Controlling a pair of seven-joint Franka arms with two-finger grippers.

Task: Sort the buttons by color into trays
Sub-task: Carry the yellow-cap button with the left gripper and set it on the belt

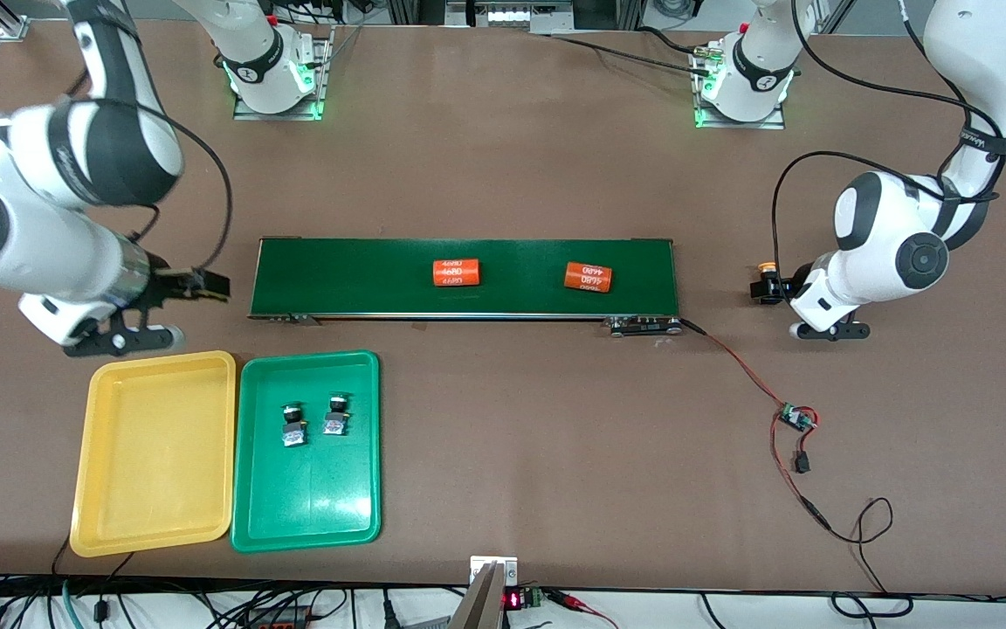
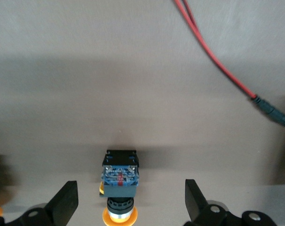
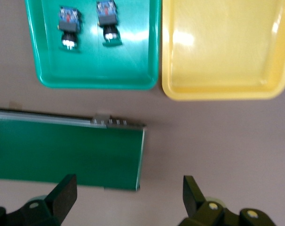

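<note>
Green tray (image 1: 250, 454) holds both green-capped buttons (image 1: 293, 425), side by side; yellow tray (image 1: 101, 454) beside it. Yellow-capped button (image 2: 120, 181) on the table off the conveyor belt's (image 1: 363, 271) end, between the spread fingers (image 2: 67, 202) of the left gripper (image 2: 130, 205). Right gripper (image 3: 128, 195) spread, holding nothing, over the belt's end near the trays.

Two buttons (image 1: 314, 422) in tray (image 1: 306, 524) beside conveyor (image 1: 363, 293)
</note>
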